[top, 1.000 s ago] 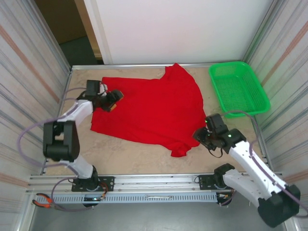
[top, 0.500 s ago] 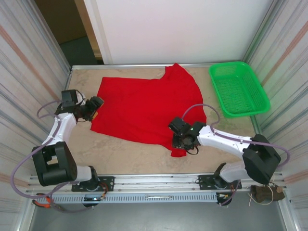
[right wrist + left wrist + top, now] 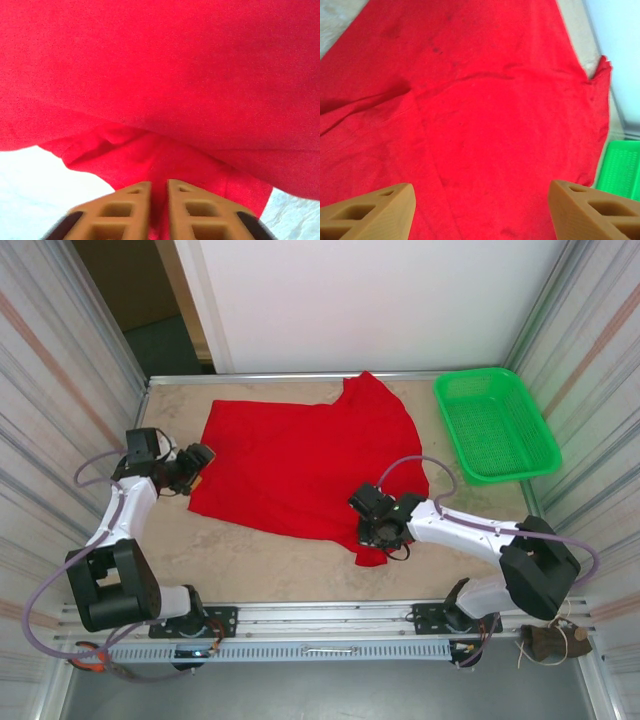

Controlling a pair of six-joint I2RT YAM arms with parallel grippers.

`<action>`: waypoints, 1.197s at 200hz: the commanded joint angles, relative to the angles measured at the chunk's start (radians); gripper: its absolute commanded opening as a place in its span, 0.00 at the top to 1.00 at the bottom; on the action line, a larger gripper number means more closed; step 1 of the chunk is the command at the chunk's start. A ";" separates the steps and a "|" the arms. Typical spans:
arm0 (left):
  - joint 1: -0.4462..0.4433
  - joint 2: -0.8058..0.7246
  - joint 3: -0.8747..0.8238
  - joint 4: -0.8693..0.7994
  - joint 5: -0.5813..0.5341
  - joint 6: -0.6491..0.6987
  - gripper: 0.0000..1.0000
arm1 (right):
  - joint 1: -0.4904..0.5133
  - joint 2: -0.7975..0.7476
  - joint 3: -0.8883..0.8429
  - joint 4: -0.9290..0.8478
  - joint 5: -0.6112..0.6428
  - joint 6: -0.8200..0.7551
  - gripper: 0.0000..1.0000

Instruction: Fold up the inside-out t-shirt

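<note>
Two grippers sit by the inside-out t-shirt point(image 3: 300, 465) in the top view. It lies spread on the table point(image 3: 260, 565), with the left gripper point(image 3: 197, 462) just beside its left edge, the right gripper point(image 3: 375, 532) on its near right corner and a green basket point(image 3: 495, 425) far right.

Left wrist view: the fingers point(image 3: 370, 212) stand wide apart above the red cloth.

Right wrist view: the fingers point(image 3: 120, 210) are pinched together on a shirt fold.

Surface: flat beige mottled tabletop point(image 3: 270, 565). Lying on it: one bright red short-sleeved cloth t-shirt point(image 3: 310, 465), spread flat, centre; one green plastic mesh basket point(image 3: 495, 425), far right corner, apart from the shirt.
</note>
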 commanded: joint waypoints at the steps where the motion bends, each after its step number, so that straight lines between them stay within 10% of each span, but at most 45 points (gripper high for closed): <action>1: 0.013 0.007 0.014 -0.110 -0.064 0.037 0.29 | 0.004 -0.027 -0.007 -0.022 0.010 0.017 1.00; 88: -0.046 0.005 -0.122 -0.078 -0.129 -0.024 0.34 | 0.015 -0.496 -0.102 -0.266 0.018 0.057 1.00; 239: -0.268 0.307 0.131 -0.180 -0.533 0.069 0.46 | 0.038 -0.402 -0.200 -0.128 0.007 0.071 1.00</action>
